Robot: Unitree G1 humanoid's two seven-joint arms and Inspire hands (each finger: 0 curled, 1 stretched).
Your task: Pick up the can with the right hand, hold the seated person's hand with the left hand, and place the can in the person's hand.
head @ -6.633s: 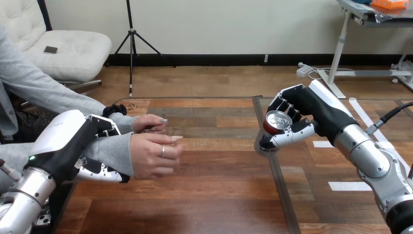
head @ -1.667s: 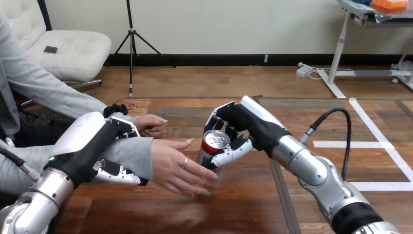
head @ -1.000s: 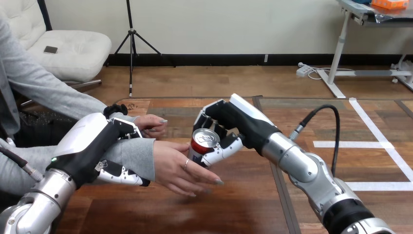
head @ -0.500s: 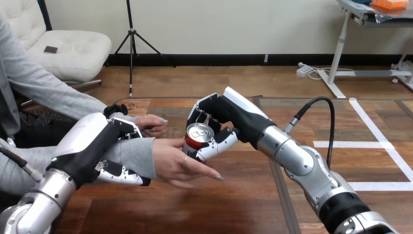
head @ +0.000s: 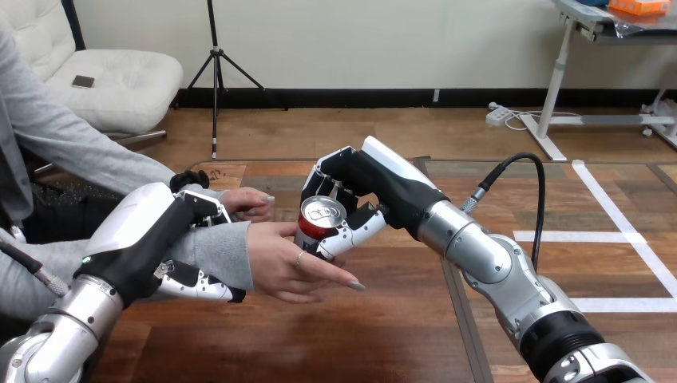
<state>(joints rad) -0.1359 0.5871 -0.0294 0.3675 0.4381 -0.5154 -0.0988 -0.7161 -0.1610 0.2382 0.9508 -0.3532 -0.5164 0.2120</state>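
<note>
A red and silver can [head: 318, 221] stands upright between the person's thumb and fingers, near the table's middle. My right hand [head: 361, 191] is shut on the can, fingers behind it and thumb in front. I cannot tell whether the can's base touches the palm. My left hand [head: 156, 239] is shut on the person's forearm, its fingers [head: 196, 286] curled under the grey sleeve just behind the wrist. The person's other hand [head: 246, 203] rests on the table behind that arm.
The wooden table [head: 359, 335] stretches ahead, with a dark seam [head: 455, 295] running front to back under my right arm. A black cable [head: 519, 171] loops over my right forearm.
My right hand has carried the can to the left and in between the person's thumb and fingers. The person's fingers have closed slightly towards the can. My left hand keeps its hold on the forearm.
</note>
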